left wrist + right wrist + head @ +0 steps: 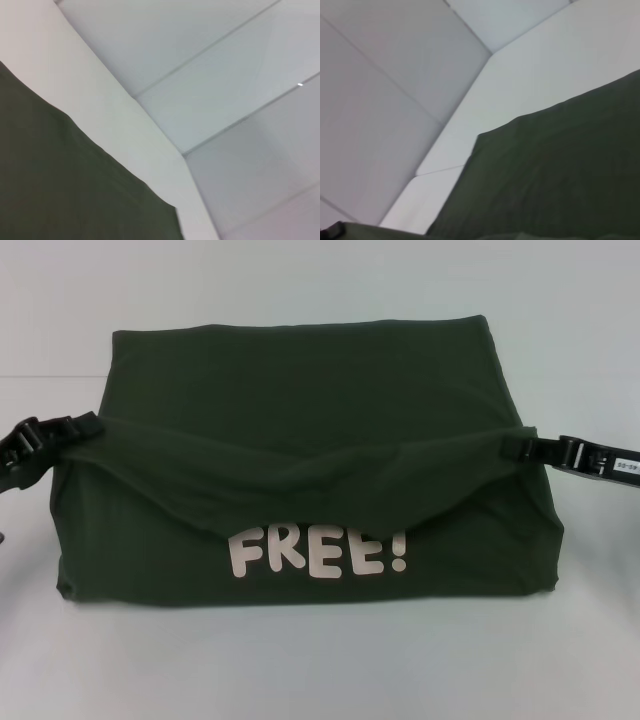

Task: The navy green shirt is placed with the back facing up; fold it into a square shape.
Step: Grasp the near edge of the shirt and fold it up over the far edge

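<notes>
two grippers are at work, one on each side of one shirt. the left gripper (92,426) is clenched on the left end of a folded-over edge of the shirt (300,390), and the right gripper (508,447) is clenched on the right end of the same edge, so the cloth hangs between them in a shallow sagging curve. the lifted flap droops lowest near the middle, where its edge just covers the tops of the pale letters (318,552) reading "free!" printed on the layer beneath; there is one such word, with four letters and one exclamation mark. the shirt is dark olive green and lies in the middle of the white table (320,660), already narrowed to a rough rectangle, its far edge straight and its near edge flat on the surface. in the left wrist view one stretch of the green cloth (60,180) fills the corner against the table (100,90) and white wall panels (225,75). in the right wrist view the cloth (550,170) spreads over the table (530,85) the same way.
</notes>
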`<state>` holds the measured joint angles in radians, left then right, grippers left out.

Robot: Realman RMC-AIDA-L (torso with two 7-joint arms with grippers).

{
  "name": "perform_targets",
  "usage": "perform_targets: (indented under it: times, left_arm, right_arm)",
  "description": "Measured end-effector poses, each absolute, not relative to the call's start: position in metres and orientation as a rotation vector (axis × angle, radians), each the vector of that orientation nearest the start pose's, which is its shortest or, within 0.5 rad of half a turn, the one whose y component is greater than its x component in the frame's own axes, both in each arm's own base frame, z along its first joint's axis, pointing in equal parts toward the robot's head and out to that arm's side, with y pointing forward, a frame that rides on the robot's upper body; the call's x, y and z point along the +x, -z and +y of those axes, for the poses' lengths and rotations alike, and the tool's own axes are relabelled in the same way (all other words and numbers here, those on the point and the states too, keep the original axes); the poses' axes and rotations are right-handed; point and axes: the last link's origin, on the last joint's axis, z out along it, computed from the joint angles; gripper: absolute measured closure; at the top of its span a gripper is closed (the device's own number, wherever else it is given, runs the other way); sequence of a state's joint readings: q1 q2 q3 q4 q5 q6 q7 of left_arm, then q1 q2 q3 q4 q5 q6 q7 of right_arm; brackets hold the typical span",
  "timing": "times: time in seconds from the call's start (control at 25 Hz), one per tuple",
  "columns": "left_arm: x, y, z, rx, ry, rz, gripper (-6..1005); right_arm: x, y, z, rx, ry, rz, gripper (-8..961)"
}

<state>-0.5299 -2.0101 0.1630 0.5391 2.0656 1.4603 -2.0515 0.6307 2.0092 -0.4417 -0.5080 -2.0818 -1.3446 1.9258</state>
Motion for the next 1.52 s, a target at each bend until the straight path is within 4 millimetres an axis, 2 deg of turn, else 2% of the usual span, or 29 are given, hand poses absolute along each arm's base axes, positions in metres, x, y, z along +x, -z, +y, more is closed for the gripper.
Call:
perform_targets:
  times: [0.2,0.6,0.8,1.12,1.52]
  left_arm:
    - [-0.329,-0.060,0.355,-1.807,1.123,-1.546,881]
    - [-0.313,-0.032,0.381,-1.823,0.996,-1.398,877]
    - [-0.311,-0.026,0.391,-1.785,0.957,-1.374,875]
    - [-0.320,-0.025,0.396,-1.677,0.936,-1.391,871]
    - [-0.318,-0.014,0.401,-1.676,0.897,-1.378,867]
  right_arm:
    - [0.290,-0.024,0.386,-2.142,-0.842,1.401,891]
    - [0.288,-0.010,0.404,-2.032,-0.791,1.326,890]
    - [0.287,0.001,0.411,-2.009,-0.746,1.299,890]
    - [0.291,0.007,0.416,-1.974,-0.689,1.289,890]
    - [0.290,0.011,0.420,-1.960,-0.667,1.290,891]
